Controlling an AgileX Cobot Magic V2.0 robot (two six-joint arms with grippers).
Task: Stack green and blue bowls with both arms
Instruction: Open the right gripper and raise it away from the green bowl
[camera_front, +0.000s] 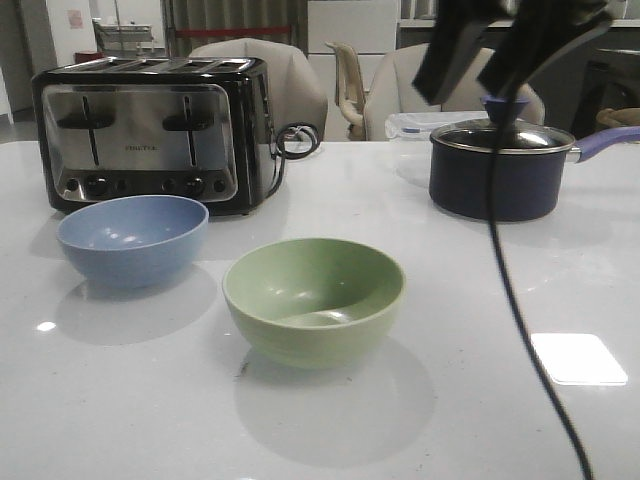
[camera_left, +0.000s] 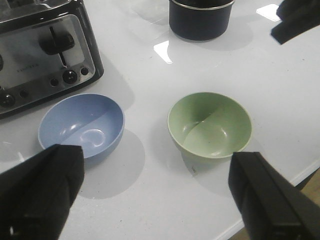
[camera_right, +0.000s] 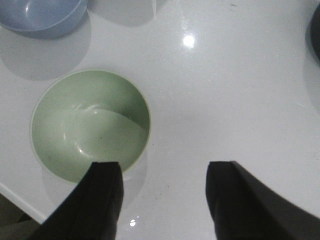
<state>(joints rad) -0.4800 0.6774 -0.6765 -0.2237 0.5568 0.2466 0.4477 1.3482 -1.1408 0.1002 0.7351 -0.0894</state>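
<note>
**Two bowls apart on the table, both grippers spread and empty**

Front view first: the green bowl (camera_front: 314, 300) sits upright on the white table (camera_front: 120, 400), near the front and about mid-table. The blue bowl (camera_front: 132, 239) stands to its left and a little further back, clear of it, just in front of the black and chrome toaster (camera_front: 155, 130). Over on the right at the back is the dark saucepan (camera_front: 500, 165) with its glass lid and purple knob. The right gripper (camera_front: 497, 55) hangs over the table in front of that pan, fingers parted, nothing between them, and a black cable (camera_front: 510, 290) drops from it down across the table. The left arm does not show here.

Now the left wrist view: the left gripper (camera_left: 155, 192) has its two dark fingers (camera_left: 37, 192) spread wide, holding nothing. Both bowls lie in the gap ahead of them, the blue bowl (camera_left: 82, 125) near one finger, the green bowl (camera_left: 210, 125) near the other, bare table between the two. The toaster (camera_left: 42, 50) and the saucepan (camera_left: 200, 20) sit beyond.

Right wrist view: the right gripper (camera_right: 162, 197) is open too, empty, looking down at a slant. One finger (camera_right: 102, 200) overlaps the rim of the green bowl (camera_right: 90, 125) in the picture; whether it touches cannot be told. A slice of the blue bowl (camera_right: 42, 15) shows at the edge.
</note>
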